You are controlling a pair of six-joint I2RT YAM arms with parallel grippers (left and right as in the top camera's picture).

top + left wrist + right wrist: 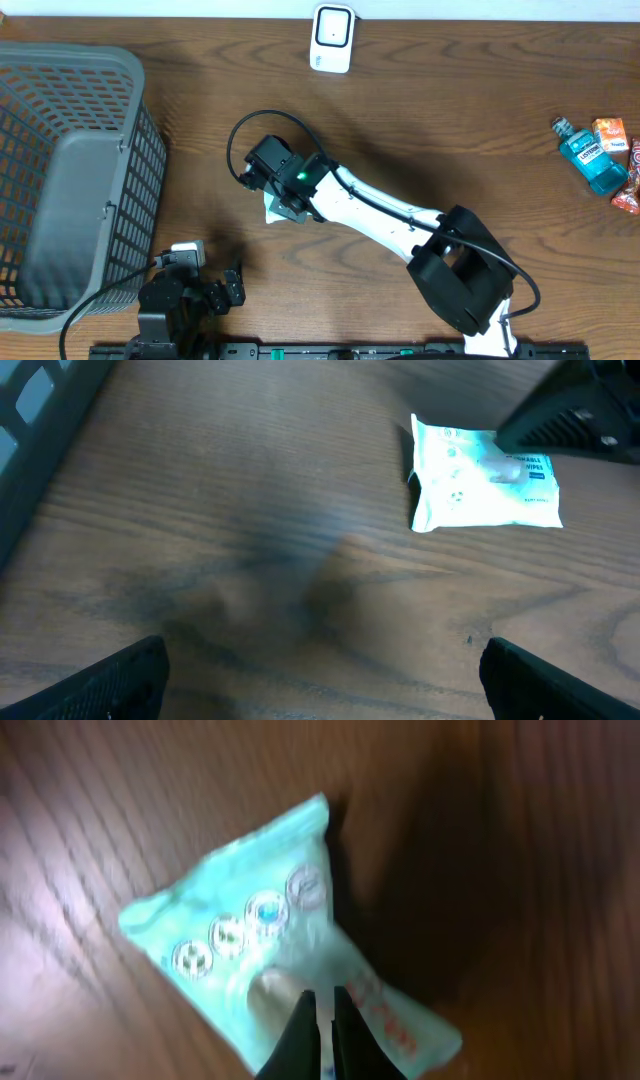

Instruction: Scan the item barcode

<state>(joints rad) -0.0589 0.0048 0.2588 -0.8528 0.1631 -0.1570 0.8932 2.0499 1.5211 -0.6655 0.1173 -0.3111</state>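
Plainly, the pack (480, 495) lay flat on the table (450, 120) near its middle, a pale teal pouch with a row of round marks across its face and print that was too blurred to read. The right gripper (322, 1000) stood right over it with its jaws closed together, no gap between them, and the tips over the pack near one end. Whether any film was caught between the tips could not be told from the wrist view. From above, the right arm (400, 215) reached in from the near right corner and hid most of the pack, so that only a white corner showed beside the wrist. The left gripper (320, 690) was spread as wide as it went and held nothing; its dark fingers (110, 680) framed bare wood low in its own view, with the pack up and to the right, well apart from them. That arm sat at the near left edge, just beside the basket (60, 170), a grey mesh one filling the left end of the table. The scanner (332, 38), a white unit with a dark window, sat at the far edge, well apart from the pack. A blue bottle (590, 160) and an orange box (610, 133) lay together at the far right.
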